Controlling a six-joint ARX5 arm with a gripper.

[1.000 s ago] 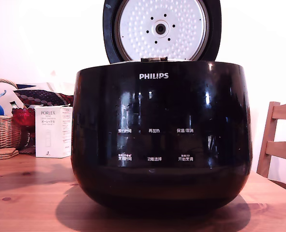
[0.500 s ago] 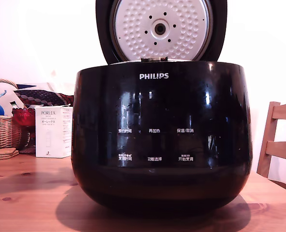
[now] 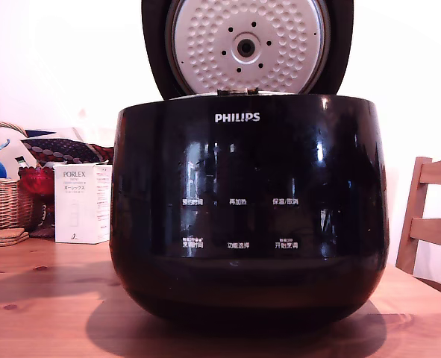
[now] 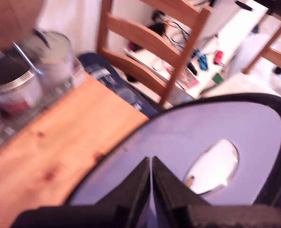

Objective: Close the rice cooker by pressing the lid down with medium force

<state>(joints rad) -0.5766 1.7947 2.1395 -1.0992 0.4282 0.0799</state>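
The wooden table (image 3: pixel 41 298) carries the rice cooker (image 3: pixel 248 216), a big glossy black pot that sits at the near middle and fills most of the exterior view. Its lid (image 3: pixel 247 46) stands raised on the far rim, the dimpled silver underside facing the room. A wooden chair (image 3: pixel 429 220) shows at the exterior view's right. At that view's left, farther back, sit a wicker basket (image 3: pixel 2 201) and a white box (image 3: pixel 82 203). In the wrist view the gripper (image 4: pixel 151 166) rests over the lid's outer top, its jaws pressed together with nothing between them.
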